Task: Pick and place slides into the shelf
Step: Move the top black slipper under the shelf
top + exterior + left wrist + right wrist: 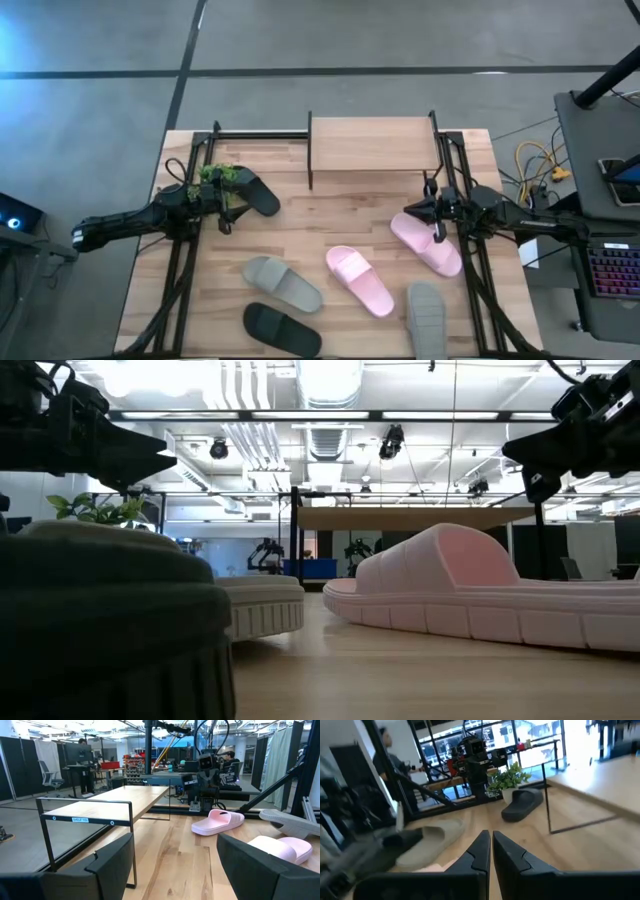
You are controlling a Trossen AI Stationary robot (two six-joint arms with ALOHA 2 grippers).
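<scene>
Here we are over the desk, and nothing has gone onto the shelf yet: it stands bare at twelve o'clock, plank top clear, black legs down. All six slides are on the wood. One black slide lies at ten o'clock beside the little plant, just off the left claw, whose fingers stand wide apart with nothing between them. The right claw hovers at three o'clock, fingers pinched together and empty, right over the heel end of a pink slide.

Its twin, the second pink slide, lies near five o'clock, a grey slide at seven, the other black slide below that at the near edge, and a second grey slide down at the lower right.

My read: this is the very first pick, still to be made. The left arm looks best placed, since that black slide is closest and its fingers are already spread. To do it well, come down straddling the wide strap, one finger under the arch and one above, close firmly, then lift level before swinging toward twelve o'clock. Keep clear of the plant. The right claw would have to open before it can take the pink one.
</scene>
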